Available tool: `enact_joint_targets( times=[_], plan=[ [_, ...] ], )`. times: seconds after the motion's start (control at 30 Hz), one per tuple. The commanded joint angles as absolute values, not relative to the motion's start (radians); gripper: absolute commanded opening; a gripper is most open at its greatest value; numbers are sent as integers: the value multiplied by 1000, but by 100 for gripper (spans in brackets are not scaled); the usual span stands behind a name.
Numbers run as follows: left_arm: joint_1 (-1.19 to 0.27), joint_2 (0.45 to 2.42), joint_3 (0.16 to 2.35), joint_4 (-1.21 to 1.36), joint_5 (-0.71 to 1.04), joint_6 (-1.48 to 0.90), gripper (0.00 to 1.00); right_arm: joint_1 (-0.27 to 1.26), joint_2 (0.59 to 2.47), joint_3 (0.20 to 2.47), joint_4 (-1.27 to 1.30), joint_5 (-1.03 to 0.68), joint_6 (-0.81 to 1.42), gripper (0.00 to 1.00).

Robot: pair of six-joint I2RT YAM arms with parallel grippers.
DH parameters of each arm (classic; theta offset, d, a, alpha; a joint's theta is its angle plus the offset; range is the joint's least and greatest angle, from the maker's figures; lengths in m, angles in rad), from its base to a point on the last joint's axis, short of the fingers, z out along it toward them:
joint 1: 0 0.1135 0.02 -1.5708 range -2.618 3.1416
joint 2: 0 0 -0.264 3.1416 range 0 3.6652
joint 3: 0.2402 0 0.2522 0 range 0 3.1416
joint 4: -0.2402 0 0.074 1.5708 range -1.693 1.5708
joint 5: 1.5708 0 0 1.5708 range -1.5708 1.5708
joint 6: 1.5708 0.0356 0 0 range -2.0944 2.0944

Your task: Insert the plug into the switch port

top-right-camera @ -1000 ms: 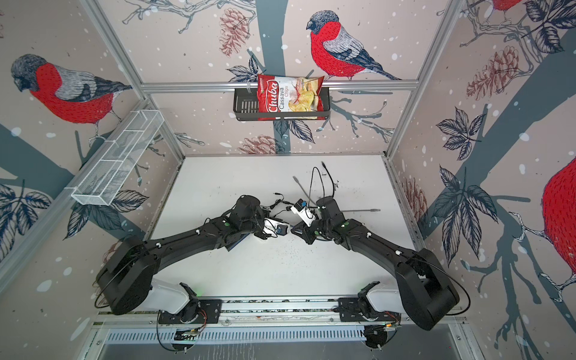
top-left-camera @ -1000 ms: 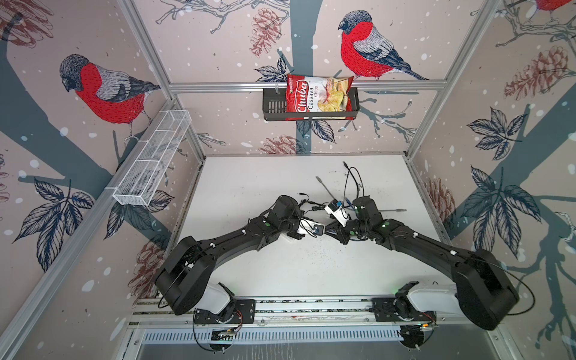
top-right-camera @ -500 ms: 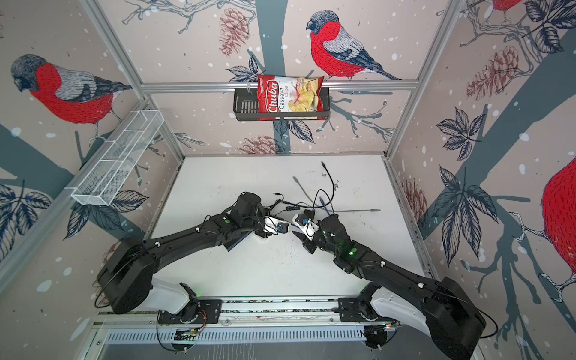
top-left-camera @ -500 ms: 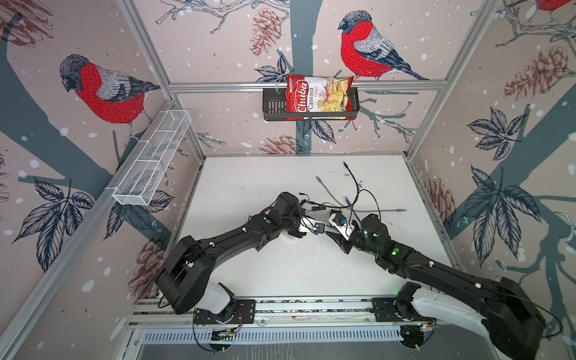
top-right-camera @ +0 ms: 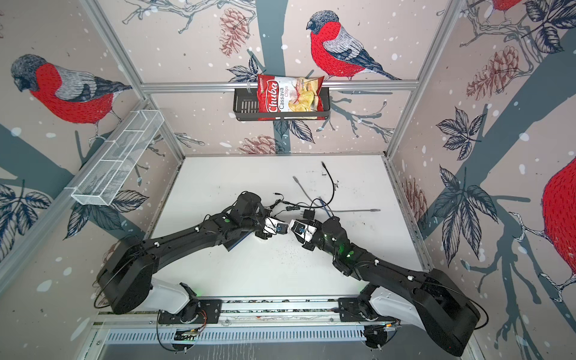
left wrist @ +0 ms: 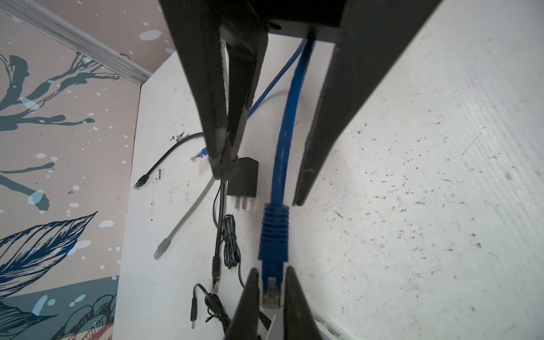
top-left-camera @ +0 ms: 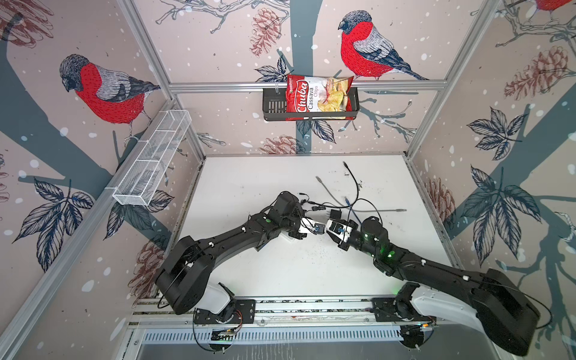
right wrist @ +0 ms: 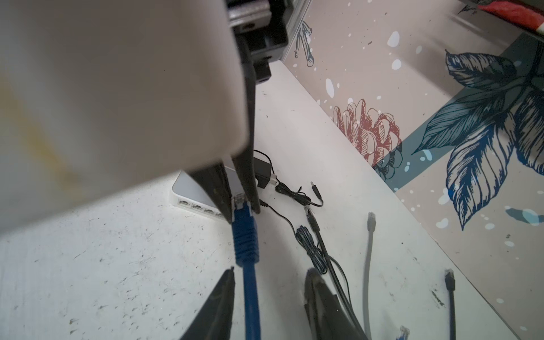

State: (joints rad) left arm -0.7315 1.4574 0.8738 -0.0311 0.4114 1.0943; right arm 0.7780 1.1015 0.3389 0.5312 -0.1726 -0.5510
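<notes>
Top views: in both top views the arms meet mid-table (top-left-camera: 249, 193). The left gripper (top-left-camera: 321, 228) and right gripper (top-left-camera: 331, 227) are tip to tip, nearly touching (top-right-camera: 282, 228) (top-right-camera: 294, 229). The plug is too small to make out here. An adapter (top-left-camera: 335, 214) and loose leads lie just behind the tips.

Left wrist: the left gripper (left wrist: 270, 282) is pinched narrow on the clear tip of the blue plug (left wrist: 273, 232), one finger on each side. The cable (left wrist: 290, 112) runs from the plug between the right gripper's (left wrist: 262, 185) spread fingers and is not clamped. The adapter (left wrist: 244, 179) and a grey cable (left wrist: 188, 217) lie flat on the table beside them.

Right wrist: the right gripper (right wrist: 270, 276) is wide apart. The cable (right wrist: 250, 294) passes through the gap, nearer one finger; contact is unclear. The plug (right wrist: 244, 235) sits in the left gripper (right wrist: 241, 212), its tip in the air well above the white switch (right wrist: 188, 191). It is not in a port. The switch lies flat on the table.
</notes>
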Motion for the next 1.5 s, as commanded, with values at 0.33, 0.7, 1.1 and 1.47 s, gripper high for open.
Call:
enact_joint_targets(
  times=[0.33,0.7,1.1,1.47],
  plan=[
    [-747,1453,879,-27,473,1094,10,776,1155,357,639,-324,-588,37],
    [-749,1437,870,-2,492,1088,9,779,1182,360,663,-359,-583,30],
    [-749,1433,869,8,498,1089,8,781,1200,378,627,-373,-593,20],
    [-749,1434,858,34,455,1068,40,771,1223,389,595,-376,-545,6]
  ],
)
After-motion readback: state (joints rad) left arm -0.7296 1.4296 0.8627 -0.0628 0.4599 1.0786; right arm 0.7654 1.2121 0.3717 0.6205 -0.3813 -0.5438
